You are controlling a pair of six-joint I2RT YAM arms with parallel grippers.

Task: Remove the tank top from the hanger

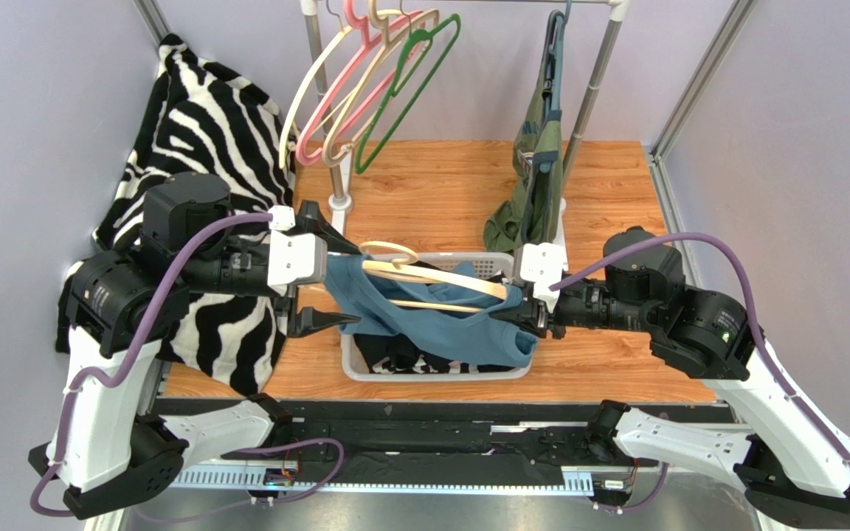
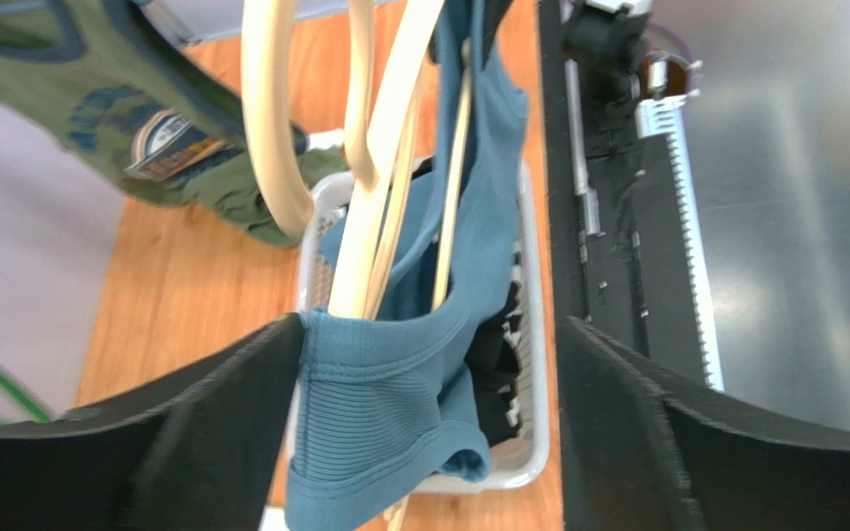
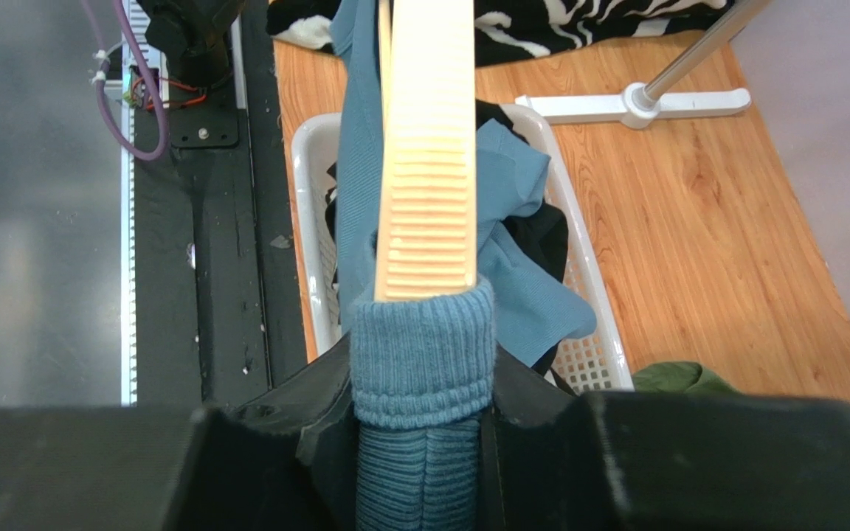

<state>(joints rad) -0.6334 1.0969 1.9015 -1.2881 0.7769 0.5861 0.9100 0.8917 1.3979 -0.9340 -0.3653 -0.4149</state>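
Observation:
A blue tank top (image 1: 429,321) hangs on a cream hanger (image 1: 441,282) that lies level above the white basket (image 1: 441,373). My right gripper (image 1: 520,310) is shut on the hanger's right end (image 3: 427,166), where the ribbed blue strap (image 3: 424,343) wraps over it. My left gripper (image 1: 335,279) stands wide open at the hanger's left end. In the left wrist view the tank top's hem (image 2: 380,398) rests against the left finger (image 2: 230,409), while the right finger (image 2: 640,409) is apart from it. The hanger's arms (image 2: 380,221) run away above the cloth.
A zebra-print cloth (image 1: 208,133) is piled at the left. A clothes rack at the back holds several empty hangers (image 1: 374,77) and a green garment (image 1: 535,166). Dark clothes lie in the basket (image 2: 529,443). The black rail (image 1: 452,431) runs along the near edge.

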